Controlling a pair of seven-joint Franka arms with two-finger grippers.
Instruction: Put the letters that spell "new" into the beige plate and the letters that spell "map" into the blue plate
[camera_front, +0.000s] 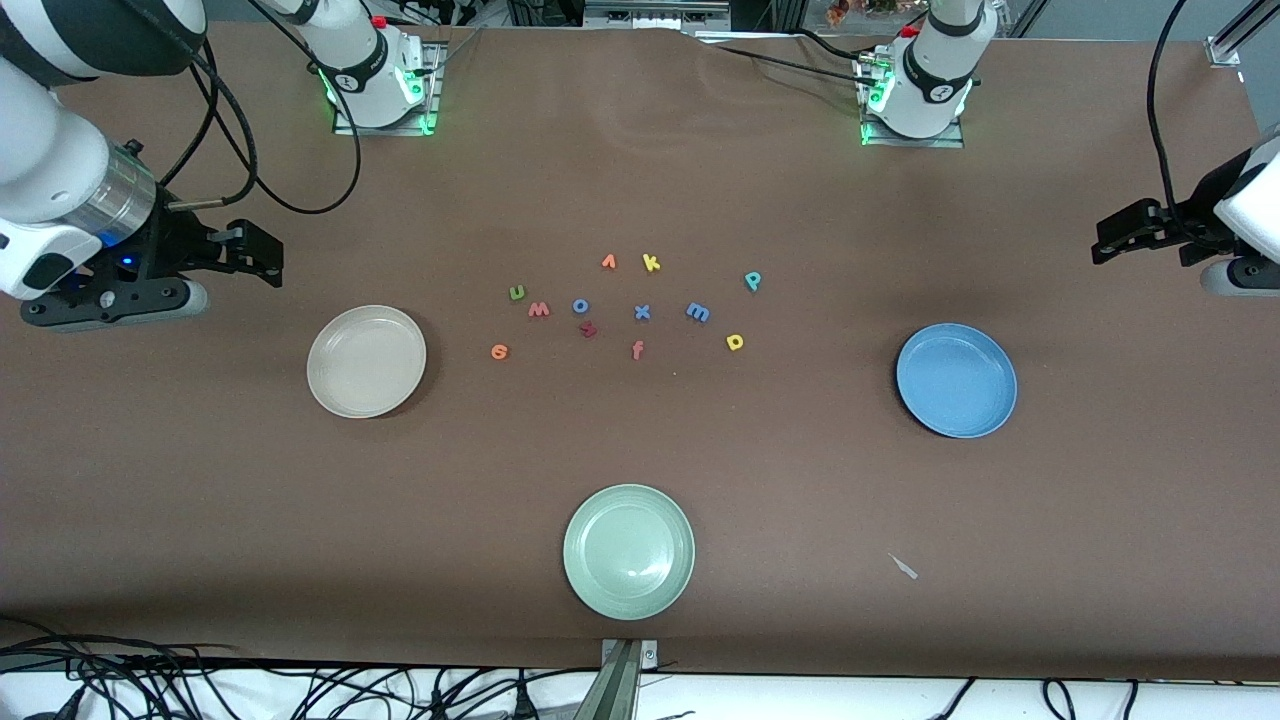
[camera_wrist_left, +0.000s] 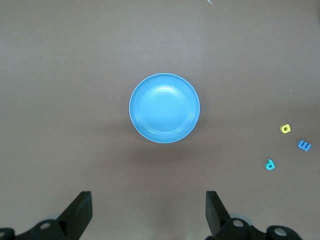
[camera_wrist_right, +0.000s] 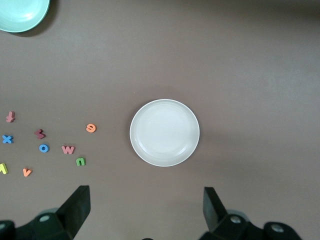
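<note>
Pale green plate (camera_front: 628, 551) sits nearest the front camera, mid-surface, nothing in it. A small pale scrap (camera_front: 904, 566) lies beside it toward the left arm's end.

Next row: beige plate (camera_front: 366, 361) toward the right arm's end, blue plate (camera_front: 956, 380) toward the left arm's end. Both bare, well apart, letters between them.

Letter cluster, near to far:
- orange e (camera_front: 499, 351), pinkish f (camera_front: 637, 350) and yellow a (camera_front: 735, 342) lie nearest.
- dark red letter (camera_front: 588, 329) just past those.
- pinkish-red w (camera_front: 539, 309), blue o (camera_front: 581, 305), blue x (camera_front: 642, 312), blue m (camera_front: 698, 312) roughly in a line.
- green n (camera_front: 517, 292), reading as u, beside the w.
- teal p (camera_front: 752, 281) on the blue plate's side of the cluster.
- orange arrow-like letter (camera_front: 608, 262) and yellow k (camera_front: 651, 263) farthest.

e, w and n are closest to the beige plate; a, m and p closest to the blue plate. All six lie flat on the brown surface (camera_front: 640, 480), none in a plate.

Right gripper (camera_wrist_right: 145, 207) hangs above the surface over the beige plate's end, fingers spread wide, nothing between them. Left gripper (camera_wrist_left: 149, 210) hangs above the blue plate's end, fingers also wide, holding nothing. Neither touches anything.
</note>
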